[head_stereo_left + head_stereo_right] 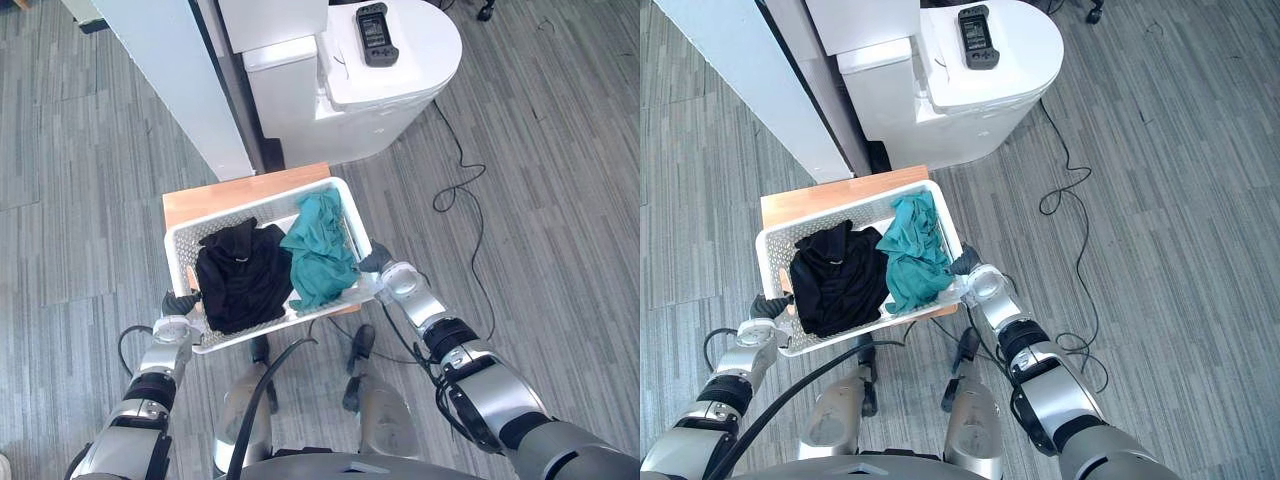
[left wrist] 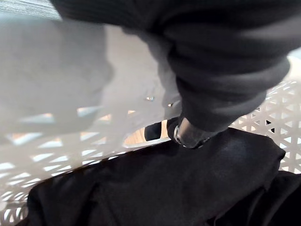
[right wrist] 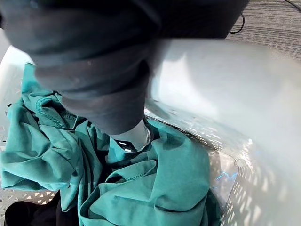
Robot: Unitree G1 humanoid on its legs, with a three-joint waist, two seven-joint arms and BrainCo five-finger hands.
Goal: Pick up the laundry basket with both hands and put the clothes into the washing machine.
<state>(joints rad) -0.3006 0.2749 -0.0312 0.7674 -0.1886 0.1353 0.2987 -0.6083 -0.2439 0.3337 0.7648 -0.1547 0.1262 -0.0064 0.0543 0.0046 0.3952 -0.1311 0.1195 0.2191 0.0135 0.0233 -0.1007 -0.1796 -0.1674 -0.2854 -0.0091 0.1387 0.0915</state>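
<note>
The left robot hand gripped the left short end of the laundry basket, its dark ribbed cover lying against the outside of the wall and a dark-tipped digit hooked over the rim to the inside, just above the black garment. The right robot hand clasped the opposite short end in the same way, thumb curled over the smooth rim and pressing down into the teal garment; the rest of its fingers were hidden outside the wall. The basket was a white plastic rectangle with rounded corners, a solid rim and lattice walls pierced with small triangular holes. It stood upright with its mouth open to the top, its long axis running from the robot's left to its right and slanted so that the right end lay farther away. Inside, the black garment lay crumpled and matte in the left half, and the teal one lay in soft folds with stitched hems in the right half, the two touching in the middle. The basket was over a small table with a wooden top; whether it rested on it or was raised cannot be told. Beyond stood a white, round-fronted toilet with a black handheld device on its lid, on a grey plank floor.
</note>
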